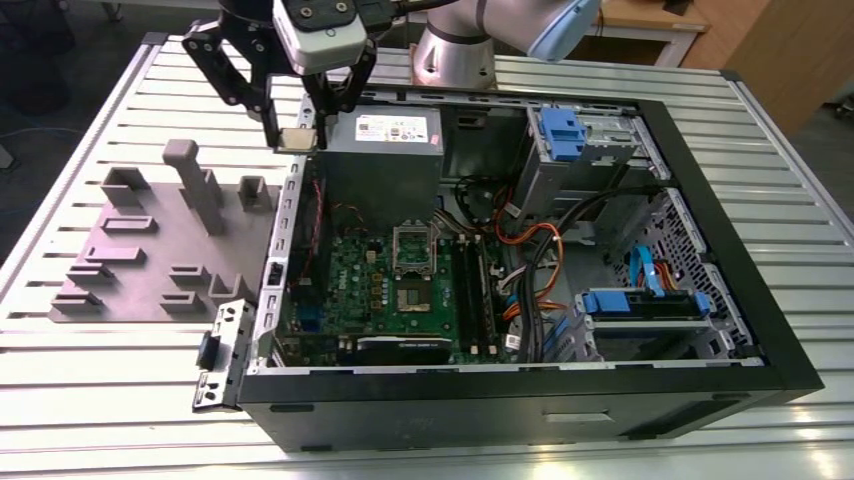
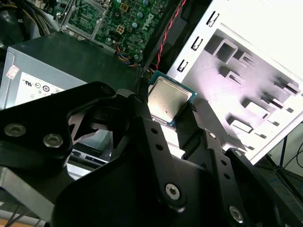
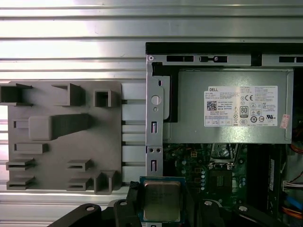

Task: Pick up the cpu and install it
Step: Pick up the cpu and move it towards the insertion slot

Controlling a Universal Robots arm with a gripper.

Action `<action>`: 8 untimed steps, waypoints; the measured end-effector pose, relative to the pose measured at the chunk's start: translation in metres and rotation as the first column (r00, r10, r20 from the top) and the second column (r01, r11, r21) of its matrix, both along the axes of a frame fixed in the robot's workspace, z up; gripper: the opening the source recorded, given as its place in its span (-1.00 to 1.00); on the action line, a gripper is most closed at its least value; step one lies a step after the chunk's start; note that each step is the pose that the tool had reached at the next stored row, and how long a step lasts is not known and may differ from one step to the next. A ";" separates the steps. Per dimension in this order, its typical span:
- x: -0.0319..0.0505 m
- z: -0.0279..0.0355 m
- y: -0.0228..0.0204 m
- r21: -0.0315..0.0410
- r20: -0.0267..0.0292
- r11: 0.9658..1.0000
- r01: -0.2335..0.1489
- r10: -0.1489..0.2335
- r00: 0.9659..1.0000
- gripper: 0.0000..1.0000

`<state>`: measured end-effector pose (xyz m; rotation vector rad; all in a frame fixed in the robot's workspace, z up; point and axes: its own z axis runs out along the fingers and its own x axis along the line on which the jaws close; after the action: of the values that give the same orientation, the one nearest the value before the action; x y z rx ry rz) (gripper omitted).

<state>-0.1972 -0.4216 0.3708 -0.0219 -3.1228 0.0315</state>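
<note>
My gripper is shut on the cpu, a small square chip with a silver-grey metal top. It hangs above the left wall of the open computer case, near the case's far corner in the exterior view. In both wrist views the cpu sits pinched by its edges between the black fingers. The motherboard's socket lies lower inside the case, with its silver frame beside it; the socket also shows in the first wrist view.
A grey fixture plate with raised holders lies on the slatted table at the exterior view's left. The grey power supply sits just beside the gripper. Black memory sticks, cables and blue drive brackets crowd the case.
</note>
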 end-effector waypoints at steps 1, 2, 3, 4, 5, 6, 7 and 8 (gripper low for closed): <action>0.0001 0.0000 0.0000 0.000 0.000 1.000 0.000 0.000 1.000 -0.05; 0.0002 0.0000 0.0000 0.000 0.000 1.000 0.000 0.000 1.000 -0.05; 0.0005 0.0000 0.0000 0.000 0.000 1.000 0.000 0.000 1.000 -0.05; 0.0005 0.0000 0.0000 0.000 0.000 1.000 0.000 0.000 1.000 -0.05; 0.0008 0.0000 0.0000 0.000 0.000 1.000 0.000 0.000 1.000 -0.05; 0.0011 0.0000 0.0000 0.000 0.000 1.000 0.000 0.000 1.000 -0.05; 0.0011 0.0000 0.0000 0.000 0.000 1.000 0.000 0.000 1.000 -0.05; 0.0011 0.0000 0.0000 0.000 0.000 1.000 0.000 0.000 1.000 -0.05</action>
<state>-0.1960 -0.4216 0.3708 -0.0219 -3.1228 0.0316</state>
